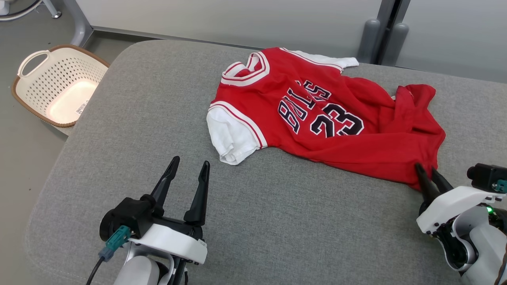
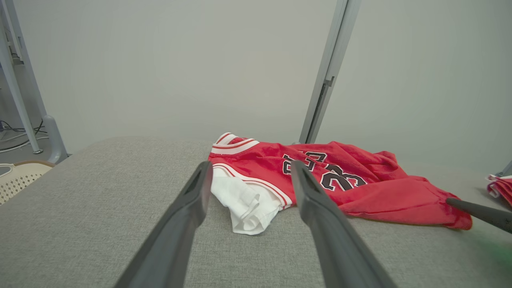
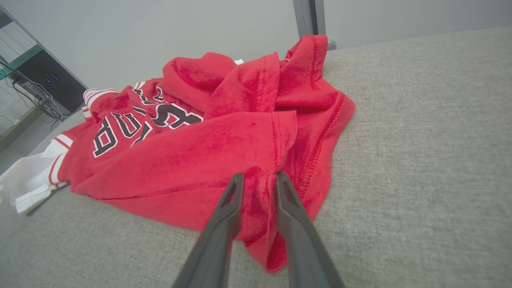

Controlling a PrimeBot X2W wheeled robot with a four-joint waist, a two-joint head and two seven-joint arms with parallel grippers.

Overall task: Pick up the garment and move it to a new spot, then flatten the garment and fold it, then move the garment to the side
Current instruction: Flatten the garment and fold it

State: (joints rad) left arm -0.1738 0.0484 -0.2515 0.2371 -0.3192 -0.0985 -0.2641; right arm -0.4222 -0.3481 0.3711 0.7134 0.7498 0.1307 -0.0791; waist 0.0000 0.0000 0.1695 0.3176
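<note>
Two grippers, left (image 1: pixel 189 160) and right (image 1: pixel 425 168), each bear two dark fingers. One red jersey (image 1: pixel 317 114) with two white sleeves lies ahead of the left gripper and at the right gripper's tips, on one grey padded surface (image 1: pixel 277 221). One perforated basket (image 1: pixel 59 85) stands well beyond the left gripper's left side.

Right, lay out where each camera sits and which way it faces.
Head view: up on the head, looking down at the jersey on the grey pad; left jaws lower left, right jaws lower right.
Left wrist view: low over the pad, facing the white sleeve between its own wide-open jaws.
Right wrist view: at the red hem, own jaws either side of a fold.
Both wrist views share the jersey.
</note>
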